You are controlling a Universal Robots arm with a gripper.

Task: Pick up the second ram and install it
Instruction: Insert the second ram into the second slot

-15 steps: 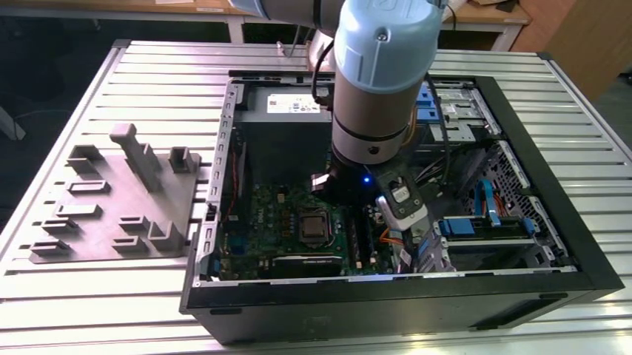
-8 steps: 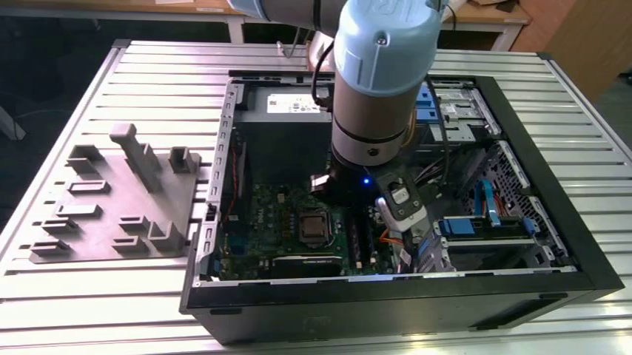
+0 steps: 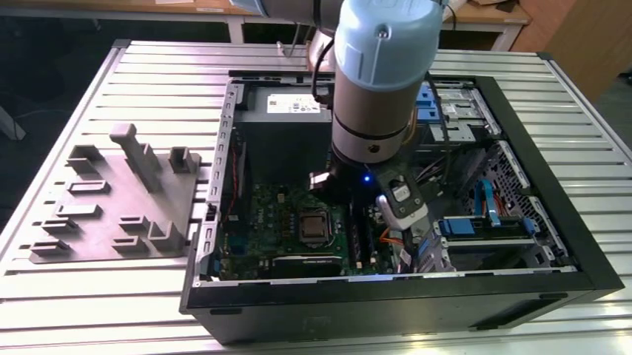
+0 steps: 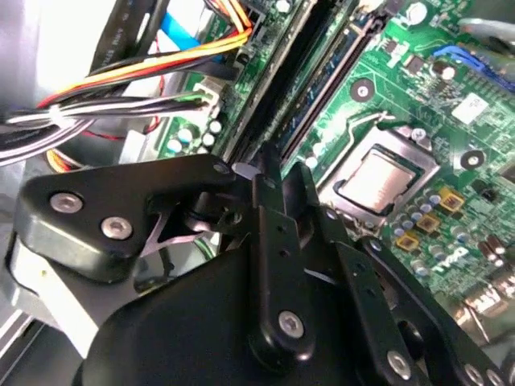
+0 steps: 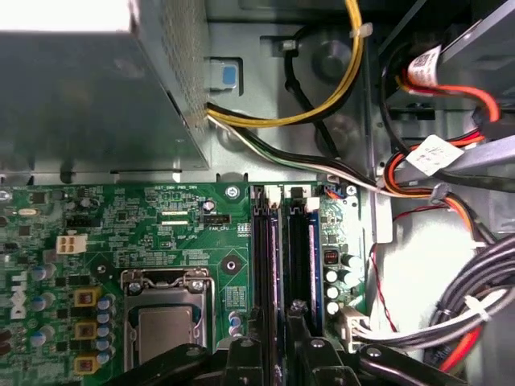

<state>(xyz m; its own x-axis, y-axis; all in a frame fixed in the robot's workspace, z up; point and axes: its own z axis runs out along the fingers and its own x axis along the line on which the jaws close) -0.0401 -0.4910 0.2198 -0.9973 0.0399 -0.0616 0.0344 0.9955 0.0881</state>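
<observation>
We see the arm (image 3: 380, 81) reaching down into the open computer case (image 3: 395, 296), which lies on a slatted table (image 3: 99, 296). The gripper (image 4: 278, 173) hangs just above the memory slots (image 5: 288, 257), beside the processor socket (image 5: 165, 322) on the green motherboard (image 5: 121, 225). Its two black fingers (image 4: 299, 189) stand close together with only a thin gap; we cannot tell whether anything is pinched between them. Two dark memory sticks (image 5: 314, 257) appear seated side by side in those slots, though we cannot tell which one is the second ram. A grey fixture plate (image 3: 118, 200) sits on the table beside the case, at the exterior view's left.
</observation>
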